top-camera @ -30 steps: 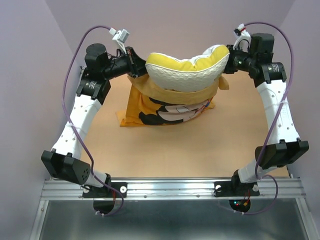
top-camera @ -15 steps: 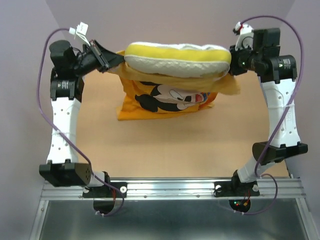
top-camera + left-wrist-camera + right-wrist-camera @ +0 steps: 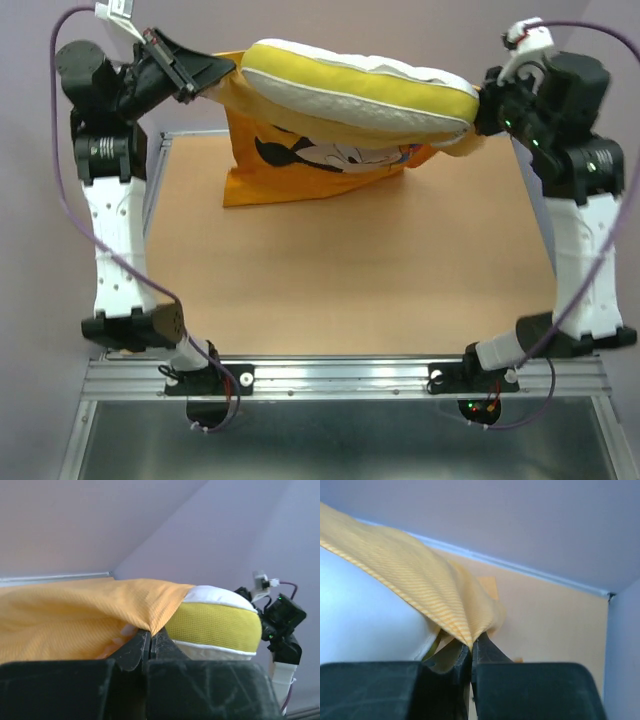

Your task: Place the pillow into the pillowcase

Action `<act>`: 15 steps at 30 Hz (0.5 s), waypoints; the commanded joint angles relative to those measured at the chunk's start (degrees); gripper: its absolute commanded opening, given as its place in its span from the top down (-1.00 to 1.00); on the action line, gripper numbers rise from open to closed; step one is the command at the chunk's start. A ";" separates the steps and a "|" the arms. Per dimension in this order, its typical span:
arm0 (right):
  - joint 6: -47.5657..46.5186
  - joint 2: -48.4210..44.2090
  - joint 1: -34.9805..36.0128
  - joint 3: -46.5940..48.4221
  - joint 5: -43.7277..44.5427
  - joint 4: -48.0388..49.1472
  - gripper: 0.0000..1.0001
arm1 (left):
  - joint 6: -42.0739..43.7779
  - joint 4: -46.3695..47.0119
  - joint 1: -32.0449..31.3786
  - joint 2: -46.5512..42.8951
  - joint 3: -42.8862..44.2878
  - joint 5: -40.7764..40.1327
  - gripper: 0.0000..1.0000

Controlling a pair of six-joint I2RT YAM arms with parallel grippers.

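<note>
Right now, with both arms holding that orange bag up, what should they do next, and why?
Probably a short upward shake. The left gripper and right gripper pinch the pillowcase at its mouth, yet the pillow sits mostly above it, so a jolt might settle it deeper.

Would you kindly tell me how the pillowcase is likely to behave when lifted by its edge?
Probably floppy: the pillowcase hangs slack under the pillow and drapes from the left gripper. Likely thin too, since the right gripper closes almost fully on it.
</note>
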 commanded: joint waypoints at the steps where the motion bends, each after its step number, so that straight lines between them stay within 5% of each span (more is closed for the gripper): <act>1: 0.63 -9.69 -2.68 -7.06 6.66 8.74 0.99 | 0.44 7.07 1.58 -12.31 -11.00 -1.31 1.00; 2: 1.16 -9.69 -2.68 -10.74 5.26 6.77 0.99 | 3.07 4.44 -1.47 -14.75 -20.54 -1.38 1.00; 6: -2.17 -9.52 -2.68 -22.38 -12.39 -0.87 0.99 | 14.78 1.31 -10.19 -22.24 -36.01 -7.09 1.00; 7: -2.35 -6.47 -2.68 -20.73 -14.95 -3.16 0.99 | 15.31 4.64 -10.46 -22.34 -34.89 -6.57 1.00; 12: 5.36 5.59 -8.64 17.15 -5.57 -2.32 0.99 | 13.67 4.32 -1.19 -10.06 3.98 -8.06 1.00; 15: 13.02 1.76 -9.36 11.15 -3.45 6.55 0.99 | 13.36 8.62 -0.18 -11.69 -2.32 -6.23 1.00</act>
